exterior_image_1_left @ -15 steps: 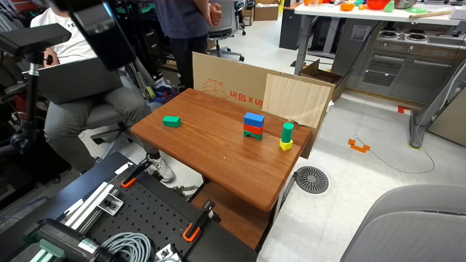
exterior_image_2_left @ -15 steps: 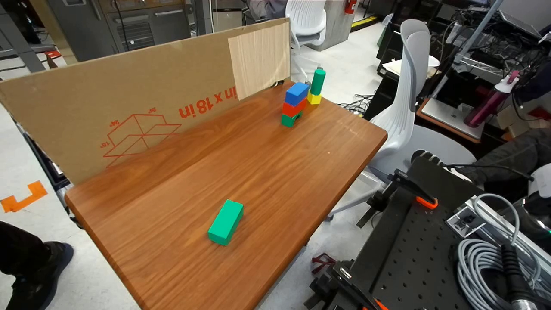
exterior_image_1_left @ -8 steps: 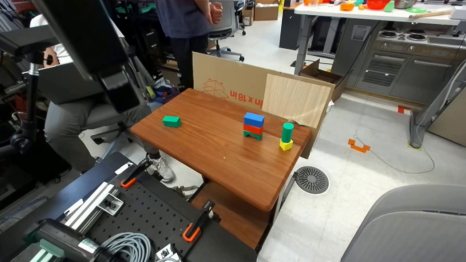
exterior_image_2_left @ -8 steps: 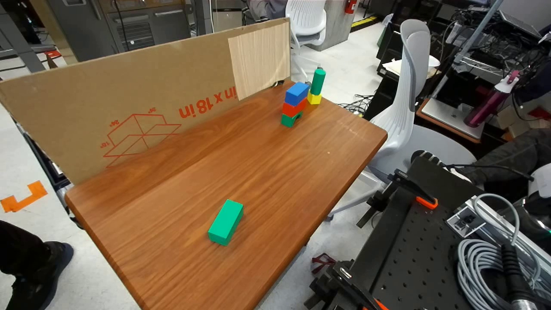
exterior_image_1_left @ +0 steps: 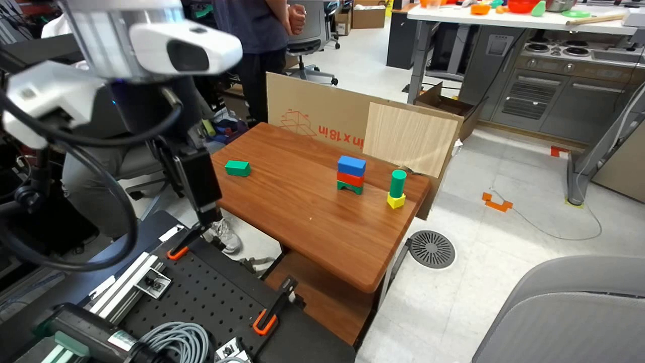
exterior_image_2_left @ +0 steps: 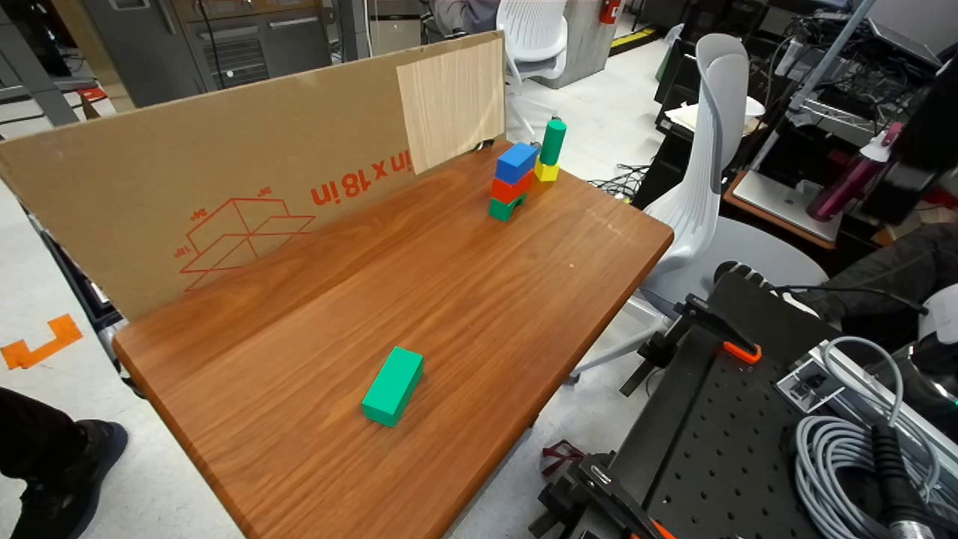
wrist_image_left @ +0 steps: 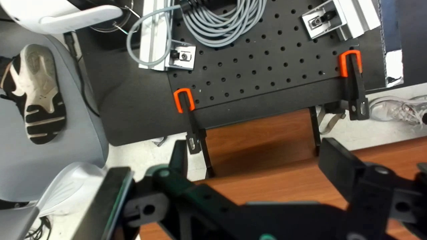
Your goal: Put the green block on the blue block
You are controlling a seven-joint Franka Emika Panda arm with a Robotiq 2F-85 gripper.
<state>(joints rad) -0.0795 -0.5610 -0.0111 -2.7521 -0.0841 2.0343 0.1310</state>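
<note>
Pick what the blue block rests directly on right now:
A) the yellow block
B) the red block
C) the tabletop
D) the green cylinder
B: in both exterior views the blue block tops its stack, with the red block directly under it and a green arch piece at the bottom.

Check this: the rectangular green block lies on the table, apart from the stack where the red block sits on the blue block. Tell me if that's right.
Wrong order: the blue block sits on the red block, as both exterior views show. The rectangular green block does lie on the table, apart from them.
</note>
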